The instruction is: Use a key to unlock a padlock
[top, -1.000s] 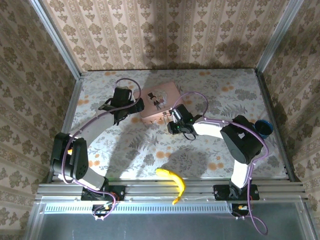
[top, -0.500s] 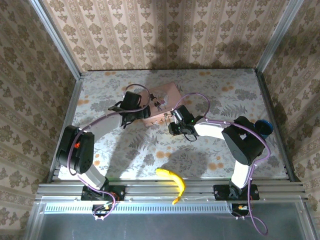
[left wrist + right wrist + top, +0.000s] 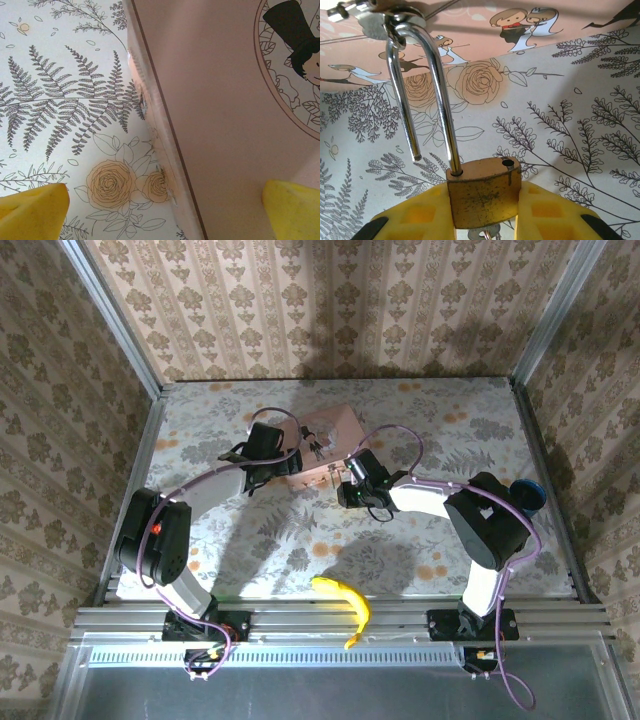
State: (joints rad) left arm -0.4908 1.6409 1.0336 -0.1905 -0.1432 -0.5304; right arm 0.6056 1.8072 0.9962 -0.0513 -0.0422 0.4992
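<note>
The pink tin sits at about 12 o'clock from the middle of the table, with both arms meeting at it. Broad bare cloth lies open toward 3 o'clock and 9 o'clock. A blue cup stands hard against the rail at 3 o'clock, and a banana lies on the near edge at 6 o'clock. Both are well apart from the tin. The right gripper is at the tin's 5 o'clock corner, its yellow fingers clenched on the brass body of the padlock. The shackle rises toward 11 o'clock and passes through a metal ring on the tin's side. One leg is seated in the body, while the other hangs free with its tip clear of the empty hole. Under the body a metal sliver is cut off by the frame's bottom edge and cannot be identified. In the top view the padlock is too small and too crowded by the gripper to make out. The left gripper is on the tin's 9 o'clock side, spread wide and grasping nothing. One fingertip is over the cloth and the other over the lid, straddling the tin's short edge. Whether either pad touches anything cannot be told.
</note>
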